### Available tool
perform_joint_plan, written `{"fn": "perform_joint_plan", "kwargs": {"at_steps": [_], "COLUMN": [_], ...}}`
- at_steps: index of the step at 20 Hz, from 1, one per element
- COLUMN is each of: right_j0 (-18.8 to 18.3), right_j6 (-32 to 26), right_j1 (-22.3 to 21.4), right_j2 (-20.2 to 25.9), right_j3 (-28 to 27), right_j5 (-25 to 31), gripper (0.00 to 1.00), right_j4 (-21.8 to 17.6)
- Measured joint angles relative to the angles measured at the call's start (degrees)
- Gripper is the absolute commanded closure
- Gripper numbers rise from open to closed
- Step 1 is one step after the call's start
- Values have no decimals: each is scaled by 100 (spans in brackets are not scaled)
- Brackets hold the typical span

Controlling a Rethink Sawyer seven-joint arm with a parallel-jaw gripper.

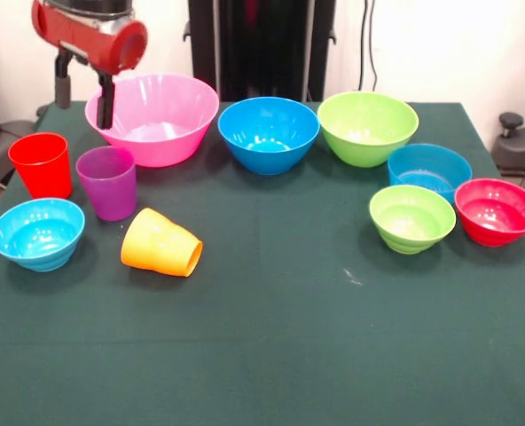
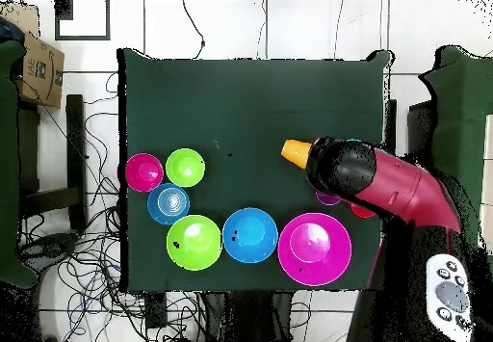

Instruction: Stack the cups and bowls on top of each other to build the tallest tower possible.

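On the green table (image 1: 271, 355), seen from the front, nothing is stacked; every cup and bowl stands alone. At the far left, the red cup (image 1: 42, 164) stands upright near the table's edge. In front of it sits the light blue bowl (image 1: 37, 232). Just right of the red cup stands the purple cup (image 1: 108, 182), upright, and in front of that the orange cup (image 1: 161, 243) lies on its side with its mouth turned to the left.

The gripper (image 1: 83, 93) hangs down from the red arm (image 1: 90, 35) at the upper left, above the red and purple cups and just in front of the left rim of the big pink bowl (image 1: 156, 117). Two dark prongs show, well apart, with nothing between them; how wide the tool is spread otherwise I cannot tell. In the overhead view the arm's body covers the gripper and most of the cups; the orange cup's end and bits of the purple and red cups poke out beside it.

Right of the pink bowl, along the back, come the mid-sized blue bowl (image 1: 269, 133) and the mid-sized green bowl (image 1: 367, 127). Farther right, a smaller blue bowl (image 1: 429, 169) sits behind a small green bowl (image 1: 411, 217), with the red bowl (image 1: 497, 211) just beside them at the far right.
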Motion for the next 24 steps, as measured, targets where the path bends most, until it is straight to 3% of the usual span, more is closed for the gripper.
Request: {"fn": "perform_joint_plan", "kwargs": {"at_steps": [10,24], "right_j0": [-113,-59], "right_j6": [0,0], "right_j1": [326,549], "right_j2": [265,472], "right_j3": [-2,27], "right_j5": [-379,-718], "gripper": [0,0], "right_j4": [-275,-282]}}
